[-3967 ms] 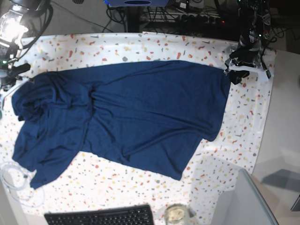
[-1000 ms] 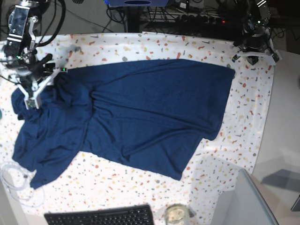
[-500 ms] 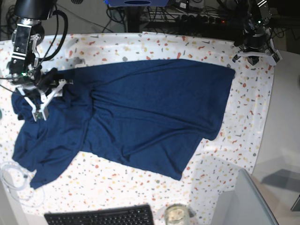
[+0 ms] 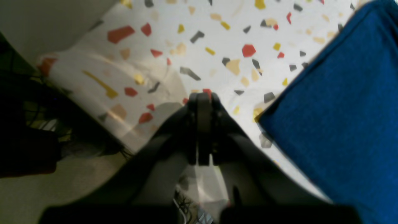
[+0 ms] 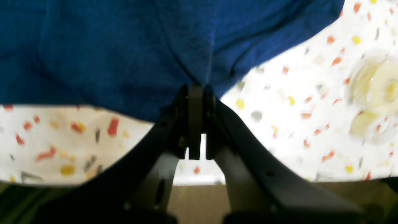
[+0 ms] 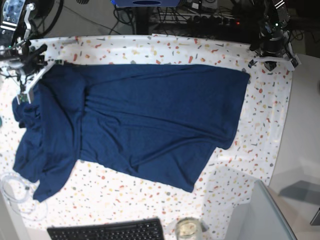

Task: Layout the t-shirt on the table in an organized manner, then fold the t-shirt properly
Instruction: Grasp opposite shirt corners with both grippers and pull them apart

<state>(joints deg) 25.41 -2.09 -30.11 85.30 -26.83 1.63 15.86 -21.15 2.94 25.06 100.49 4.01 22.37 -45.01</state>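
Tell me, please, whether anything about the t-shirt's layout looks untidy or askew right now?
Yes. The t-shirt lies crooked on the table: its end near the right claw is bunched into overlapping folds, and its lower edge runs slanted.

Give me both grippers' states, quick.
Left gripper: shut, empty, beside the t-shirt corner.
Right gripper: shut on the t-shirt edge.
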